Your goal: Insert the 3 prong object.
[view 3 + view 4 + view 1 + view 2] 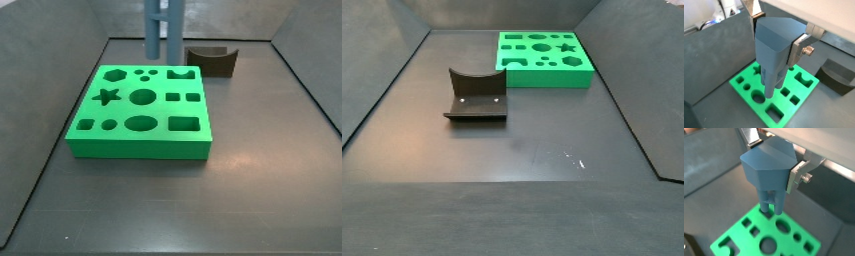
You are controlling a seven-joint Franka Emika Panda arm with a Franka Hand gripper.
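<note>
The 3 prong object [774,50] is a chunky blue-grey head with three round prongs below it, held upright. My gripper [776,34] is shut on its head, one silver finger on each side, as both wrist views show [774,159]. In a wrist view its narrow prongs [769,203] point down at the green block [741,238]. In a side view the object [162,30] stands over the far edge of the green block [147,111], and the gripper is out of frame. I cannot tell whether the tips touch the block.
A dark brown block with a curved notch [214,62] stands beside the green block; it also shows in a side view [476,98] and a wrist view [837,75]. Grey walls enclose the floor. The green block [543,80] lies near a back wall.
</note>
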